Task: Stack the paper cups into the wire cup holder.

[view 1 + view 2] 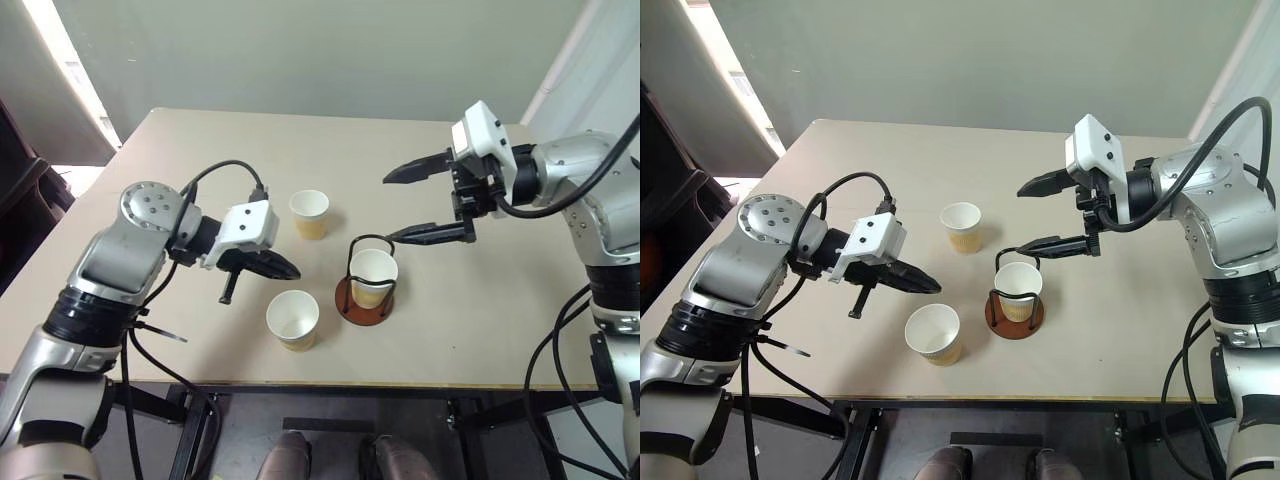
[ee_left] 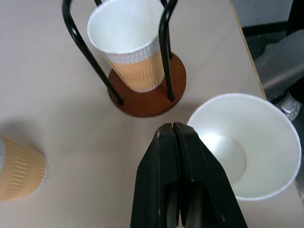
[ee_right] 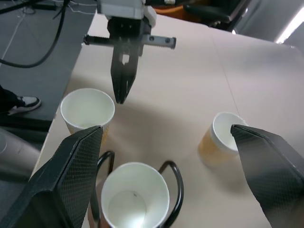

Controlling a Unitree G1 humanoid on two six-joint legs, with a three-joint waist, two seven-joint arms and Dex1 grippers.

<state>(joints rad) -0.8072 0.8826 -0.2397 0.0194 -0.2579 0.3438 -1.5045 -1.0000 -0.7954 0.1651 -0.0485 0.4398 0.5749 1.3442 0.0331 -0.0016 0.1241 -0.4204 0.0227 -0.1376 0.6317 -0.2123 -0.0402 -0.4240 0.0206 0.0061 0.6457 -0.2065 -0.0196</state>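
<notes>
Three paper cups stand upright on my pale beige surface. Nearest the front edge is the near cup, mouth up, standing alone just left of the wire cup holder. The holder's reddish-brown disc sits a little to the right of the middle, and the second cup stands inside its two black wire loops. Farther back and to the left, the far cup stands by itself, well apart from the holder.

My left gripper hangs over the surface left of the near cup, its jaws clenched together on nothing, the tips pointing right toward that cup's rim without touching it. My right gripper is raised above and just behind the holder, jaws released and spread wide, one finger near the top of the wire loops, nothing between them.

Below the near edge, dark floor and black table legs show. Beyond the far edge rises a plain grey-green wall, with a bright strip of light at the far left and a white panel at the far right.
</notes>
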